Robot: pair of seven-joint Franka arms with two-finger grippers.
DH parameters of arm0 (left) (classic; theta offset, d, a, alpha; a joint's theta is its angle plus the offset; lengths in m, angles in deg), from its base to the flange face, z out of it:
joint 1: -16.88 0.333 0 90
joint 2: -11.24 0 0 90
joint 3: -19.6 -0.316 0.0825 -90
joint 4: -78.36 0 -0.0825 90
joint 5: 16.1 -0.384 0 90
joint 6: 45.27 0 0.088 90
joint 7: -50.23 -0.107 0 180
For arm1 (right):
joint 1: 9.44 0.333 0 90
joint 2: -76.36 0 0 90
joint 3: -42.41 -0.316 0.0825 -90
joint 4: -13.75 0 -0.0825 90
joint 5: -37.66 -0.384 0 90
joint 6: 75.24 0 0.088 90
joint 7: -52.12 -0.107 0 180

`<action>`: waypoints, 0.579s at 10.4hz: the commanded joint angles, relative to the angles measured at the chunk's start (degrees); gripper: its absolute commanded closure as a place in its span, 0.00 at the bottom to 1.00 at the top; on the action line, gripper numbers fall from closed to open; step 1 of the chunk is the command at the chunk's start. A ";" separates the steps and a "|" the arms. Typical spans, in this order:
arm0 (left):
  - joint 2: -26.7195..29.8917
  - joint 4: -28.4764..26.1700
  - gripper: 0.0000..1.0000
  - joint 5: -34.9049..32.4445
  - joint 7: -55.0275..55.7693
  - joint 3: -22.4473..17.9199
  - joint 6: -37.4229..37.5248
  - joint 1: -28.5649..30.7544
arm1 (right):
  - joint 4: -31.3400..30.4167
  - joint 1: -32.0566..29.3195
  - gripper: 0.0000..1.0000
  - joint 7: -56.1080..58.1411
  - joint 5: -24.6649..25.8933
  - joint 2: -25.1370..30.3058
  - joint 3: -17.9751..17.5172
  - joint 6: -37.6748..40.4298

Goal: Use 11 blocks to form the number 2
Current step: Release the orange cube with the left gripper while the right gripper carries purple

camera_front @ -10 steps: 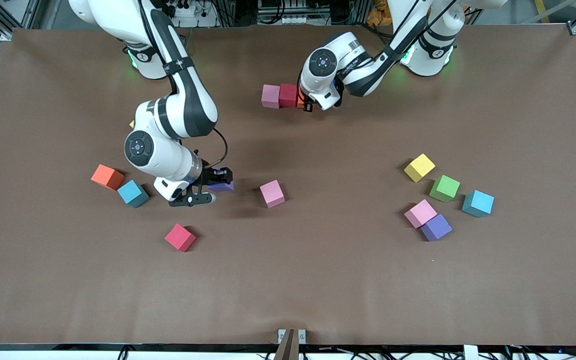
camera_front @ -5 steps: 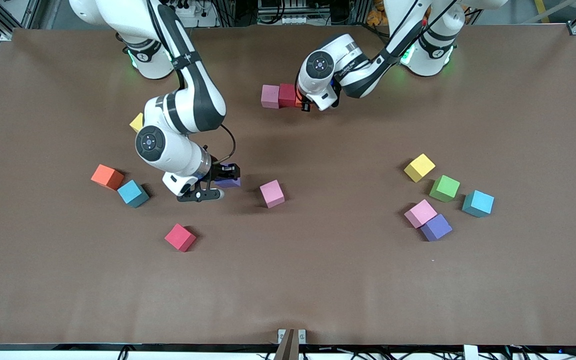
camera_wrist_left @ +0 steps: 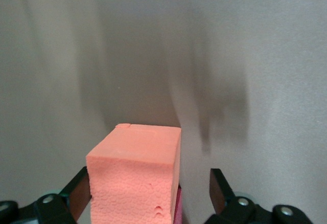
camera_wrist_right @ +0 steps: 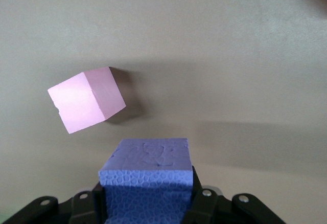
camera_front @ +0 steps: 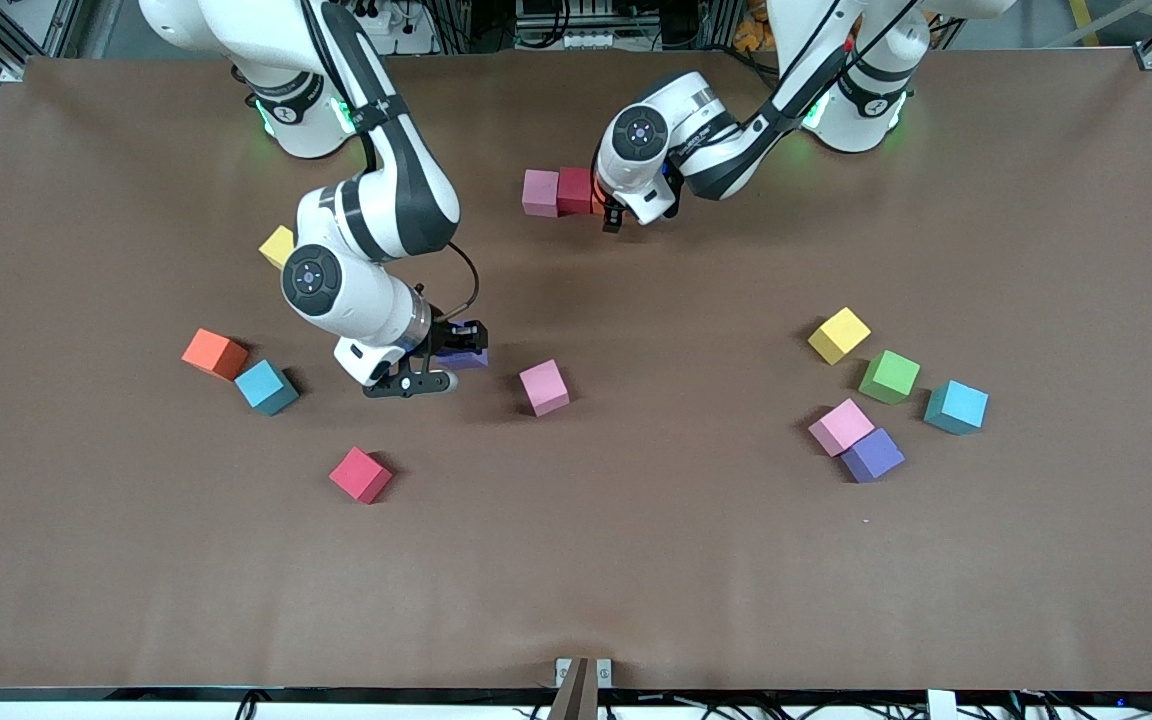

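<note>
A row of blocks lies near the arm bases: a pink block (camera_front: 541,192), a red block (camera_front: 576,190), and an orange block (camera_wrist_left: 135,178) mostly hidden under my left gripper (camera_front: 608,213). In the left wrist view my left gripper (camera_wrist_left: 148,175) straddles the orange block with its jaws open; one finger touches it and the other stands clear. My right gripper (camera_front: 456,352) is shut on a purple block (camera_wrist_right: 148,175) and holds it well above the table, beside a loose pink block (camera_front: 544,387) that also shows in the right wrist view (camera_wrist_right: 87,98).
Loose blocks toward the right arm's end: yellow (camera_front: 277,246), orange (camera_front: 214,353), teal (camera_front: 266,387), red (camera_front: 360,474). A cluster toward the left arm's end: yellow (camera_front: 838,335), green (camera_front: 889,376), teal (camera_front: 956,407), pink (camera_front: 841,426), purple (camera_front: 872,455).
My right gripper has carried the purple block a little toward the row and the left arm's end, uncovering the yellow block beside its arm. My left gripper has barely shifted at the orange block.
</note>
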 commanded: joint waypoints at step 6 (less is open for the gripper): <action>3.81 0.76 0.00 -2.64 1.16 3.10 6.32 0.68 | -4.37 5.19 0.81 -6.86 -0.71 2.00 0.37 -4.37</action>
